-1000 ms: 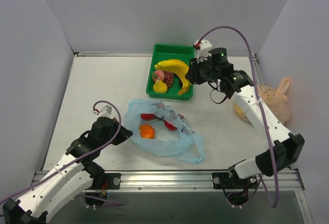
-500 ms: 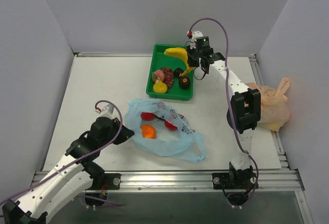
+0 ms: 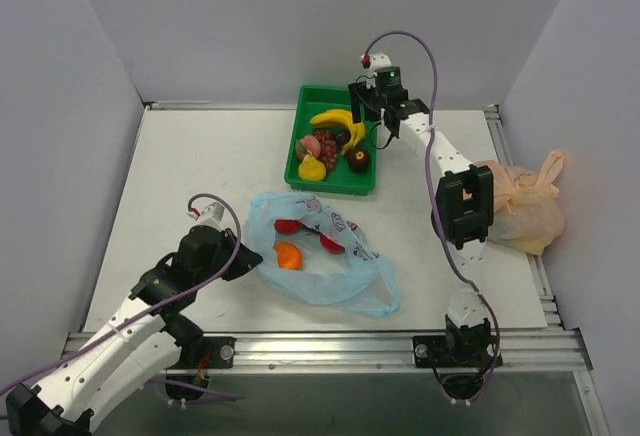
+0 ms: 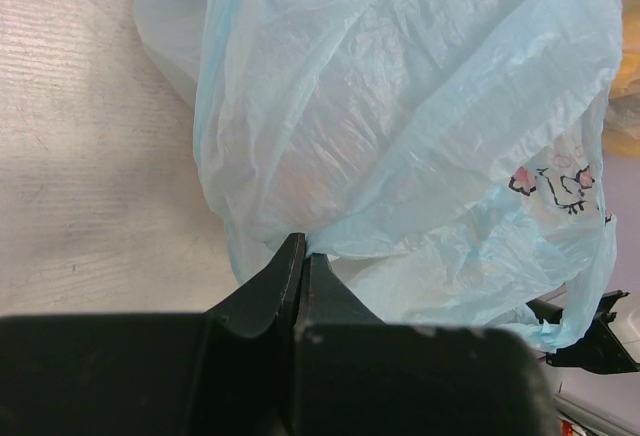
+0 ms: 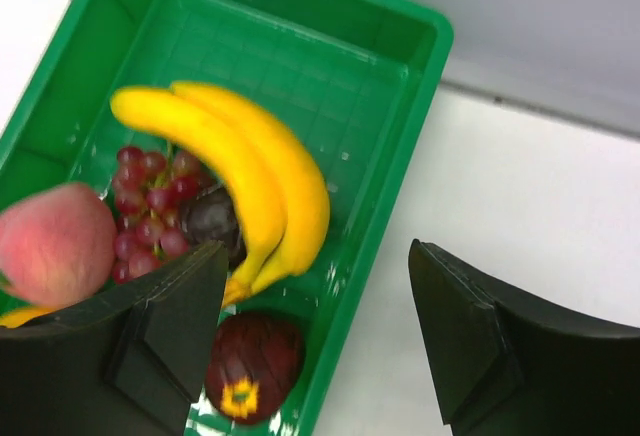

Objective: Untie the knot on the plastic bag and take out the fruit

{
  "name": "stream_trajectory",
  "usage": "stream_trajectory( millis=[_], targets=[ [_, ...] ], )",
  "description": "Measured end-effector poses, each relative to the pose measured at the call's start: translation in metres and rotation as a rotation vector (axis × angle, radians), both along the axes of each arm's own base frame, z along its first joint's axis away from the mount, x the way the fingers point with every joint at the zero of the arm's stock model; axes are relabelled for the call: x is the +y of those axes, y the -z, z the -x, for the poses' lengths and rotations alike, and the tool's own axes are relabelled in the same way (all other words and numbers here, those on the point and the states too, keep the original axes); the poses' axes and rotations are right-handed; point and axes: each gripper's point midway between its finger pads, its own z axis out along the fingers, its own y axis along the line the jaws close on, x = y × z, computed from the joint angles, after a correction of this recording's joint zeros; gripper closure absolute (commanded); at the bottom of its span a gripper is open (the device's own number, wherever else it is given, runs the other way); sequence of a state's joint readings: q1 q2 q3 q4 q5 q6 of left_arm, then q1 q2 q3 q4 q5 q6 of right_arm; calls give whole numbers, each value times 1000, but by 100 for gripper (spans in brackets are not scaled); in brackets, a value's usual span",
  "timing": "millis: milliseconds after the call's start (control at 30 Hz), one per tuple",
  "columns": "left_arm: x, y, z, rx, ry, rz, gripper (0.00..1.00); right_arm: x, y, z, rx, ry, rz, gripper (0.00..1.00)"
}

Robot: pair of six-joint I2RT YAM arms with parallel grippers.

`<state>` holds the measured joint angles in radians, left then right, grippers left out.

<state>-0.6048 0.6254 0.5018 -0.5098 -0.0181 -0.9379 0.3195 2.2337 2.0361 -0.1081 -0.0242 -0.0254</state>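
Above the tray [image 5: 300, 56] rim the right hand [image 5: 318, 301] gapes empty; left hand [image 4: 303, 248] pinches the plastic bag [image 4: 400, 136] edge.

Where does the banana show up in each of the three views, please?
Top external: the banana is at the far middle, in the far part of the green tray.
Left wrist: not in it; the blue bag fills most of that picture.
Right wrist: the banana is left of centre, lying in the tray.
Shared landmark: the green tray, seen in the top external and right wrist views.
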Motion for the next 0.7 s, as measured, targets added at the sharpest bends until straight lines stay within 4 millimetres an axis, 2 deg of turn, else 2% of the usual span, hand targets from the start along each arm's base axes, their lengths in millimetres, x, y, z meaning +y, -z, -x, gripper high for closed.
stream_trajectory(
  millis=[67,133,267,333,400,500,600,700],
  targets=[
    [0,-1,0,-4,0,3,100,-2,3,14,26,-6,0,26],
    [0,-2,-1,-8,0,7,100,-4,3,36,56,-21,-4,27],
    [0,-2,-1,-5,-7,8,100,9,-24,101,88,-95,-37,27],
    [0,0,-1,5,-10,5,100,28,-49,140,66,-159,-62,28],
    [0,3,-1,18,-13,1,100,58,-73,188,45,-261,-100,29],
    [2,8,1,43,-17,-12,100,103,-95,263,34,-434,-175,30],
    [3,10,2,51,-18,-18,100,128,-87,324,82,-556,-206,31],
    [4,13,4,61,-16,-28,100,143,-54,362,184,-604,-205,32]
  ],
)
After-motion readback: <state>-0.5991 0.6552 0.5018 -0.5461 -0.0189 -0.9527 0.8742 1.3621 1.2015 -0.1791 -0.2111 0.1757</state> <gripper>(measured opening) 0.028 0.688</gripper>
